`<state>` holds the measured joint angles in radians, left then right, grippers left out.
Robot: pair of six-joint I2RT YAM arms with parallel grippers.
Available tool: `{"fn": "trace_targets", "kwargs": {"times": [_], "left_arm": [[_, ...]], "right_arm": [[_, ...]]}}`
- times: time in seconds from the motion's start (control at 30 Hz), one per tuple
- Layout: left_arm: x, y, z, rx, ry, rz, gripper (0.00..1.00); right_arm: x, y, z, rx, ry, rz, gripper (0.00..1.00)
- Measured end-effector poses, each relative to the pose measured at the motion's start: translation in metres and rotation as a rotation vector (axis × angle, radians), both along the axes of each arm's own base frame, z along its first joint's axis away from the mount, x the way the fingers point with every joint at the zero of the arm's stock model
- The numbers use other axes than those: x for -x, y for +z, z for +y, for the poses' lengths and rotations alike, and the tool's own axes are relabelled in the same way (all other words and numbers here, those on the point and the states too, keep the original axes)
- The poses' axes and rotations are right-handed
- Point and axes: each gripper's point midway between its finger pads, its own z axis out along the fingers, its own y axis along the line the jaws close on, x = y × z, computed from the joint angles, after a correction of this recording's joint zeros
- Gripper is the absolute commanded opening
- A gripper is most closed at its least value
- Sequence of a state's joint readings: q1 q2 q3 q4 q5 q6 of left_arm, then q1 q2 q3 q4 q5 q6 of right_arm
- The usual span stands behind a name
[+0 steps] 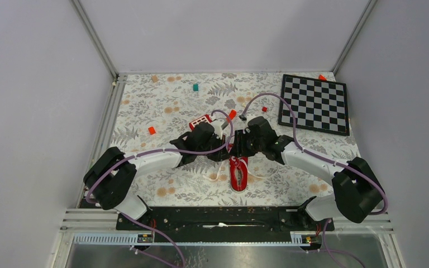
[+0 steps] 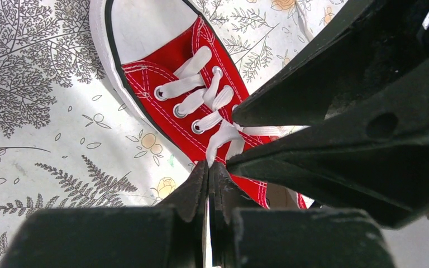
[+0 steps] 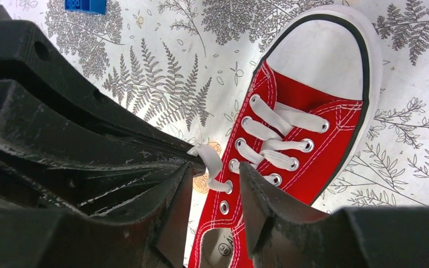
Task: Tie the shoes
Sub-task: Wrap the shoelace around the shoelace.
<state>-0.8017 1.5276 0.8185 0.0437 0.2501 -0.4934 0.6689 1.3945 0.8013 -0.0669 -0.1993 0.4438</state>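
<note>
1. While the left hand (image 2: 208,167) is pressed together, pinching one end of the white lace (image 2: 222,137) at its tips, the right hand (image 3: 215,187) stands spread just beside it, one jaw on each side of the raised strand, gripping nothing.
2. Under both hands lies the red sneaker (image 1: 238,174), flat on the tabletop (image 1: 145,106) between the two arms, its white toe cap turned away from their bases.
3. Done so far: the lace runs crossed through the eyelets and one end is lifted clear. Left to do: no crossing of ends, loop or bow shows anywhere, so I judge the tying barely begun. I cannot trace the other lace end.
4. Counted outward: two hands, one sneaker, one lace; farther off, one red block with white squares (image 1: 200,120), one blue block, one teal piece (image 1: 195,87), one tan piece (image 1: 155,79), four small red-orange bits (image 1: 151,130) and one chessboard (image 1: 314,103).
</note>
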Motion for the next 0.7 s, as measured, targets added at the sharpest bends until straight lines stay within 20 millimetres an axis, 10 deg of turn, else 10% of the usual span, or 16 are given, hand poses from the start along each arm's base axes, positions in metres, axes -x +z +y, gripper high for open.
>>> {"fn": "trace_targets", "kwargs": {"times": [0.23, 0.7], "left_arm": [[0.001, 0.006, -0.006, 0.03, -0.02, -0.008, 0.0], [0.011, 0.015, -0.023, 0.07, -0.141, 0.026, 0.19]], "right_arm": [[-0.005, 0.001, -0.001, -0.003, -0.031, -0.007, 0.02], [0.004, 0.016, -0.016, -0.039, -0.087, -0.048, 0.0]]}}
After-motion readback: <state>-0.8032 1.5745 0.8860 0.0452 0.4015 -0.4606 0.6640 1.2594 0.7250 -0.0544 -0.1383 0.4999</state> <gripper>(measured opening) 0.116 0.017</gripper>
